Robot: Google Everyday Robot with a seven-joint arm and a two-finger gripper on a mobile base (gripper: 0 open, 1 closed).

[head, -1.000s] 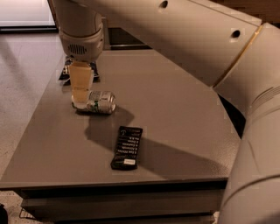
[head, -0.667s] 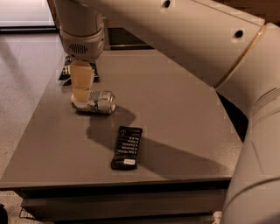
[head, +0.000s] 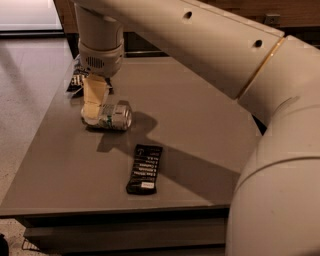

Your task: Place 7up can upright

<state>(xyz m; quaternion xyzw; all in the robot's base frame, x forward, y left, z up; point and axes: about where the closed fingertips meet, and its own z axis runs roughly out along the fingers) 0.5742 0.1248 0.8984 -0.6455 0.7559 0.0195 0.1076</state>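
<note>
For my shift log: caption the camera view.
Gripper down at one end of the can, which lies on its side on the table, wrapper nearby.

Office-style test room: a plain grey table [head: 200, 100] stands on a speckled hard floor [head: 25, 85], with wood panelling [head: 300, 10] along the far wall. The robot's gripper [head: 95, 111] hangs over the table's far-left part.

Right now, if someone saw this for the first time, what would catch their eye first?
The huge cream arm sweeps from the right foreground to the upper left, where its gripper sits at the left end of the 7up can, lying on its side on the left of the grey table. A flat black snack bar wrapper lies near the front edge.
</note>
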